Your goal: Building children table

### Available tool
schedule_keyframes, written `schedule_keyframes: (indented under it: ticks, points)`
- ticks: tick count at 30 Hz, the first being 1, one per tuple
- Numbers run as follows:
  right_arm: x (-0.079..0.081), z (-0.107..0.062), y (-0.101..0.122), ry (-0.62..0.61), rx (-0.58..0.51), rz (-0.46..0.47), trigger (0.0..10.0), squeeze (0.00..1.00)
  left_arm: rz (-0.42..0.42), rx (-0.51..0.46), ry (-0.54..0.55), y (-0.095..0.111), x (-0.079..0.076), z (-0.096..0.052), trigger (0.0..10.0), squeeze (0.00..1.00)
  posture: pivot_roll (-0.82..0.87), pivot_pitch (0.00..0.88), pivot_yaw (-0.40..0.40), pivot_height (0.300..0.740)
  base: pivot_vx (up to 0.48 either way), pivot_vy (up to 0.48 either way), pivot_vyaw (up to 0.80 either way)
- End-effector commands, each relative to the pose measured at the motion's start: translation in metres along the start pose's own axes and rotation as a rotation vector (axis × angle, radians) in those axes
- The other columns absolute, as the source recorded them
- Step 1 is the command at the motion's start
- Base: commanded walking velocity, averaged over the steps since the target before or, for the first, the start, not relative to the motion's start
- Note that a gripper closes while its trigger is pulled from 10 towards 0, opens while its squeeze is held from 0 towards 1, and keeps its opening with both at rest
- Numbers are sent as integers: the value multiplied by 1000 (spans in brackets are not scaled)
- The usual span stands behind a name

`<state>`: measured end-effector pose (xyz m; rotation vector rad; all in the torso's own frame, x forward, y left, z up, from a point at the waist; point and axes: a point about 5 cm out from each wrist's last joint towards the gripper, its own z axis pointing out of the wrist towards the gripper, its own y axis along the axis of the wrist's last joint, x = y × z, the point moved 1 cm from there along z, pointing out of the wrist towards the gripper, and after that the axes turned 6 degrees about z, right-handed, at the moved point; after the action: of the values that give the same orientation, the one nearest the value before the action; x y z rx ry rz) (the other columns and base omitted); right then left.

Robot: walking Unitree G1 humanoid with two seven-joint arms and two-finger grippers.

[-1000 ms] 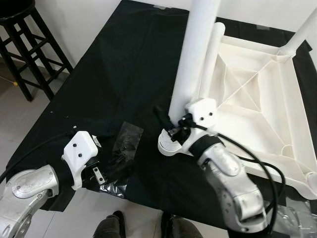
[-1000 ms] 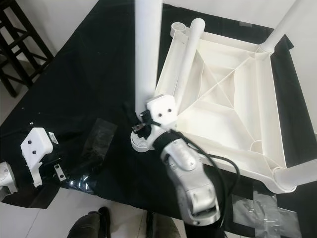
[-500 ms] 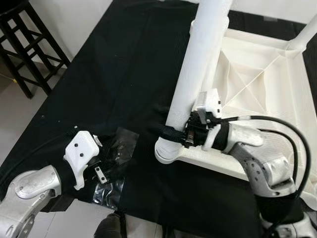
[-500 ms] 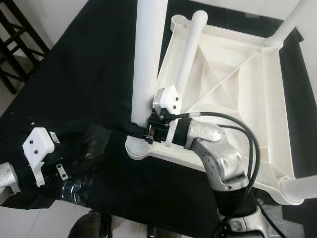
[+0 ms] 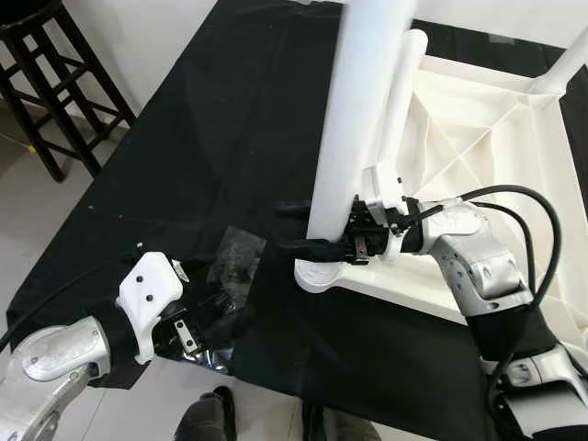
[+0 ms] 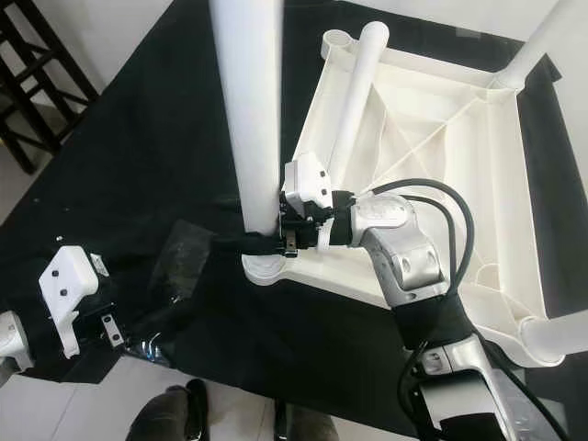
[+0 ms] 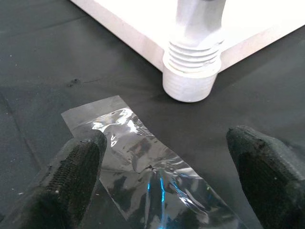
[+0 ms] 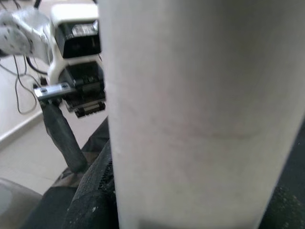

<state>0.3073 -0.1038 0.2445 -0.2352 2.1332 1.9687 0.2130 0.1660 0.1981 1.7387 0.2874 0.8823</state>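
The white children's table [image 5: 496,175] lies upside down on a black cloth [image 5: 230,129]. An upright white leg [image 5: 354,119] stands in the near left corner socket [image 7: 193,78], its screw threads showing. My right gripper [image 5: 299,228] reaches in from the right, shut on this leg just above the socket, one finger on each side. The leg [image 8: 200,114] stands right in front of the right wrist camera. My left gripper [image 7: 164,140] hangs open low over the cloth's near edge, above a clear plastic wrapper [image 7: 143,167]. A second leg [image 6: 354,101] lies loose inside the tabletop.
Another leg [image 6: 542,41] stands at the far right corner and one [image 6: 560,335] shows at the near right corner. A black stool [image 5: 46,83] stands off the cloth at far left. A person's shoes [image 6: 170,413] are at the near edge.
My right arm has swung round from the near side to the right of the leg, still shut on its base. The leg leans more. The left arm has barely moved.
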Motion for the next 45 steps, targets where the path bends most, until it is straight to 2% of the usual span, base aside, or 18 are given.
schedule_keyframes:
  ticks: [1, 9, 14, 17, 19, 21, 22, 23, 24, 25, 26, 28, 29, 33, 40, 43, 44, 45]
  points:
    - [0, 2, -20, 1, 102, -21, 10000, 0, -12, 19, -26, -1, -3, -4, 10000, 0, 131, 325, -56, 740, 0, 0, 0]
    - [-4, -1, -26, -18, 106, -36, 10000, 0, -12, 26, -25, -1, -3, -6, 10000, 0, 131, 333, -56, 740, 0, 0, 0]
    - [-5, -6, -30, -83, 52, 27, 10000, 0, -14, 30, -26, -1, -3, -6, 10000, 0, 131, 337, -55, 740, 0, 0, 0]
    - [2, -6, -31, -114, 34, 63, 10000, 0, -13, 31, -27, 0, -3, -6, 10000, 0, 131, 336, -60, 740, 0, 0, 0]
    - [5, -3, -34, -203, 22, 88, 10000, 0, -12, 32, -27, -1, -3, -6, 10000, 0, 126, 336, -68, 740, 0, 0, 0]
    - [8, 4, -44, -489, 66, 136, 10000, 0, -9, 32, -21, -1, -2, -6, 10000, 0, 117, 337, -76, 740, 0, 0, 0]
    - [8, 4, -44, -489, 66, 136, 10000, 0, -9, 32, -21, -1, -2, -6, 10000, 0, 117, 337, -76, 740, 0, 0, 0]
    - [15, 6, -52, -683, 77, 225, 10000, 0, -7, 31, -16, -1, -1, -6, 10000, 0, 107, 336, -74, 740, 0, 0, 0]
    - [15, 6, -52, -683, 77, 225, 10000, 0, -7, 31, -16, -1, -1, -6, 10000, 0, 107, 336, -74, 740, 0, 0, 0]
    - [30, 10, -61, -815, 100, 289, 10000, 0, -7, 29, -12, -1, 1, -6, 10000, 0, 110, 331, -62, 740, 0, 0, 0]
    - [30, 10, -61, -815, 100, 289, 10000, 0, -7, 29, -12, -1, 1, -6, 10000, 0, 110, 331, -62, 740, 0, 0, 0]
    - [46, 16, -68, -968, 111, 349, 10000, 0, -10, 23, -6, -2, 4, -5, 10000, 0, 96, 318, -43, 740, 0, 0, 0]
    - [44, 18, -69, -1007, 105, 362, 10000, 0, -9, 18, -7, -2, 6, -4, 10000, 0, 97, 301, -38, 740, 0, 0, 0]
    - [36, 19, -72, -1057, 104, 380, 10000, 0, -3, -14, 1, 1, 12, -1, 10000, 0, 90, 283, -37, 740, 0, 0, 0]
    - [44, 21, -71, -1118, 143, 383, 10000, 0, 15, -110, 71, 20, 33, 5, 10000, 0, 79, 268, -33, 740, 0, 0, 0]
    - [45, 23, -72, -1158, 158, 381, 10000, 0, 53, -222, 33, 49, 54, 16, 10000, 0, 77, 242, -30, 740, 0, 0, 0]
    - [45, 23, -72, -1158, 158, 381, 10000, 0, 53, -222, 33, 49, 54, 16, 10000, 0, 77, 242, -30, 740, 0, 0, 0]
    - [44, 24, -72, -1165, 161, 379, 10000, 0, 56, -267, -9, 61, 60, 20, 10000, 204, 78, 234, -29, 740, 0, 0, 0]
